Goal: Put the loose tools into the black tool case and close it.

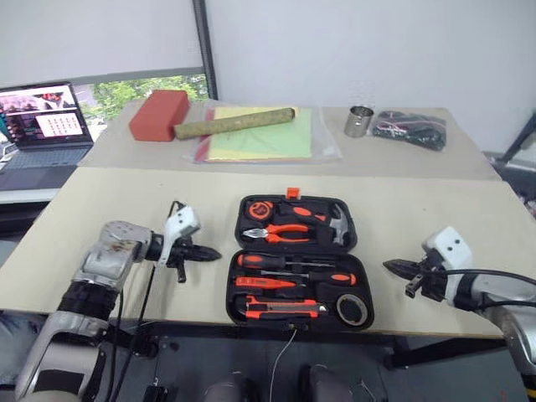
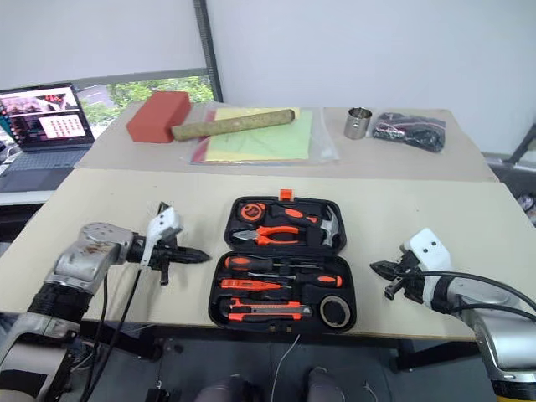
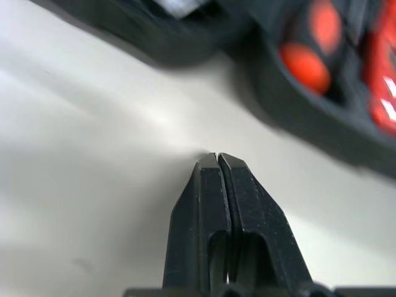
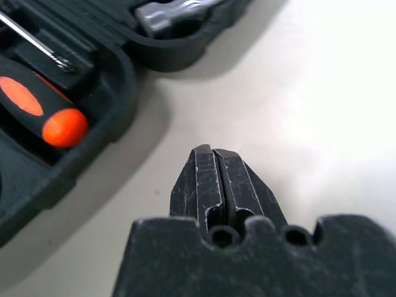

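The black tool case [image 1: 293, 249] lies open and flat at the table's front middle, its orange latch [image 1: 292, 193] on the far edge. The tools lie in its slots. Two screwdrivers [image 1: 293, 262], an orange tester [image 1: 264, 283] and a utility knife [image 1: 280, 311] are in the near half. Pliers [image 1: 289, 232] and a hammer [image 1: 335, 224] are in the far half. My left gripper [image 1: 213, 252] hovers just left of the case, shut and empty, pointing at it. Just right of the case, my right gripper [image 1: 390, 266] is shut and empty too. A screwdriver handle [image 4: 43, 111] shows in the right wrist view.
On the far table sit a red block [image 1: 159, 115], a long roll [image 1: 234, 123] on yellow-green sheets [image 1: 268, 134], a metal cup [image 1: 358, 121] and a black cable bundle [image 1: 410, 128]. A laptop [image 1: 46, 126] stands at far left. A tape roll [image 1: 353, 310] sits in the case.
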